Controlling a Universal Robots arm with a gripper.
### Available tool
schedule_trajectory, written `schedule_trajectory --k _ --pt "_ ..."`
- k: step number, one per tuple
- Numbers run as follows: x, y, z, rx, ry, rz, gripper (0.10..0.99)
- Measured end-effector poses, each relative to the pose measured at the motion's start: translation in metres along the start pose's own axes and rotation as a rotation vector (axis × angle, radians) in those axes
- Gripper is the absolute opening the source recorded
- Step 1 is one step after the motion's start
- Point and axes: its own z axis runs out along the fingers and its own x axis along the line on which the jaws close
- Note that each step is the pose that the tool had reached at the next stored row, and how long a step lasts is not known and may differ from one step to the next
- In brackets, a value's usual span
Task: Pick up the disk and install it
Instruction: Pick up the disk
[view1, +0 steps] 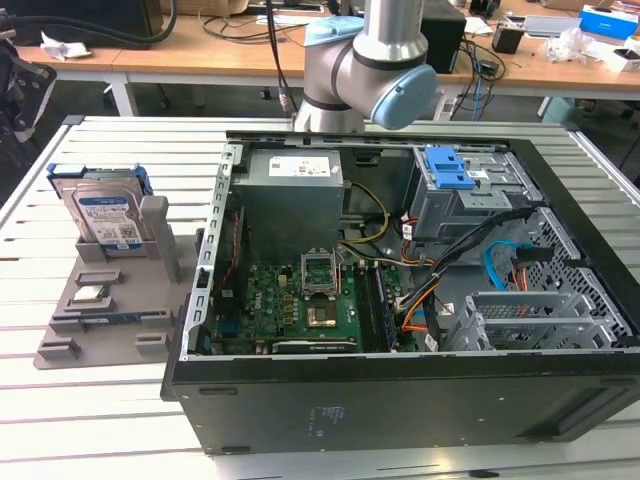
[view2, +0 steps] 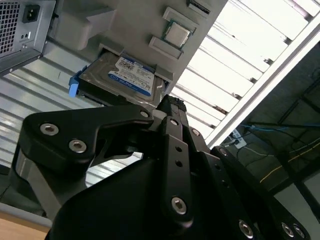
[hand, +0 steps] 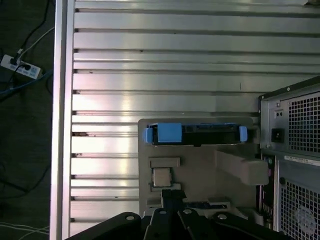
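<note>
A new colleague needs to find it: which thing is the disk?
Beside the open computer case, on the exterior view's left, sits a grey holder. The disk stands upright in it: silver, blue-framed, blue-and-white label, unlike the small square chip lying flat.

Your exterior view looked down at an angle across the slatted desk (view1: 60, 420), taking in the open computer case (view1: 400, 400) and, at the exterior view's left, the grey stand (view1: 115, 335). Your first wrist view faced straight down on that stand, your second wrist view slantwise; all three shared the disk (view1: 105, 220).
</note>
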Motion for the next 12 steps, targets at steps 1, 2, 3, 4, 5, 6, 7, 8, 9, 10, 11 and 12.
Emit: schedule_trajectory --k 1,2,3,4,5,6,7,8,9,10,11,12 --pt "0.0 0.0 0.0 0.0 0.0006 -0.013 0.106" --pt "0.0 0.0 0.0 -0.001 0.0017 -0.038 0.106" --pt "0.0 0.0 0.0 -0.001 0.0027 -0.06 0.106" --pt "0.0 0.0 0.0 -0.002 0.0037 -0.082 0.106" --pt "0.0 0.0 0.0001 -0.002 0.0043 -0.098 0.106" --pt "0.0 0.0 0.0 -0.003 0.0048 -0.107 0.106" --pt "0.0 0.0 0.0 -0.003 0.0055 -0.123 0.106" --pt "0.0 0.0 0.0001 -0.003 0.006 -0.134 0.106" --pt "0.0 0.0 0.0001 -0.003 0.0064 -0.145 0.106" --pt "0.0 0.0 0.0 -0.004 0.0069 -0.154 0.106" --pt "0.0 0.0 0.0 -0.004 0.0074 -0.165 0.106" --pt "0.0 0.0 0.0001 -0.004 0.0081 -0.182 0.106"
